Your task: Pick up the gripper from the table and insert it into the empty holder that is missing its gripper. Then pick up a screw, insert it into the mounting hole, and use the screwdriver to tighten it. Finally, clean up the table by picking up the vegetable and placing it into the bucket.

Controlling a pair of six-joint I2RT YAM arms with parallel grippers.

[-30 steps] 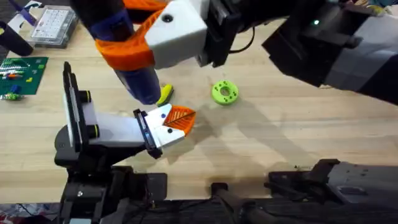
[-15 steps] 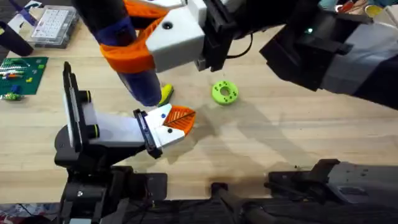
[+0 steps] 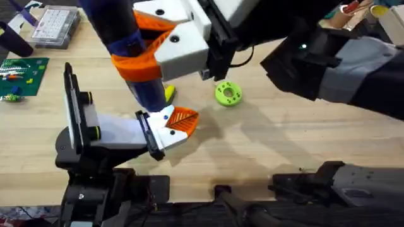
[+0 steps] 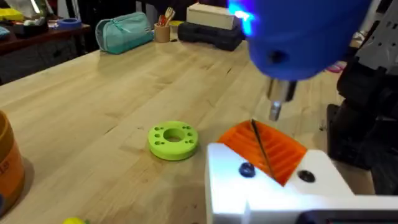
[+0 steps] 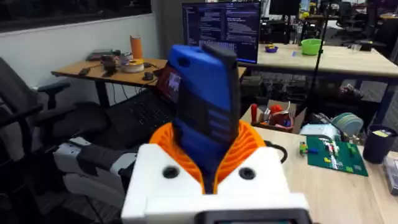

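My right gripper (image 3: 148, 47): clamped on the screwdriver (image 3: 129, 53), upright.
Bit (image 4: 261, 146): over the mounted gripper (image 3: 170, 126).
My left gripper: grip unclear.

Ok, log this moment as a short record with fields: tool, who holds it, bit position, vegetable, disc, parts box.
tool: screwdriver, blue, upright, bit down
held by: right gripper, orange pads shut on the screwdriver body
bit: thin dark tip over the mounted white gripper with its orange pad
vegetable: yellow, on the table behind the screwdriver, partly hidden
disc: green, with holes, on the table right of the vegetable
parts box: clear, far left of the table
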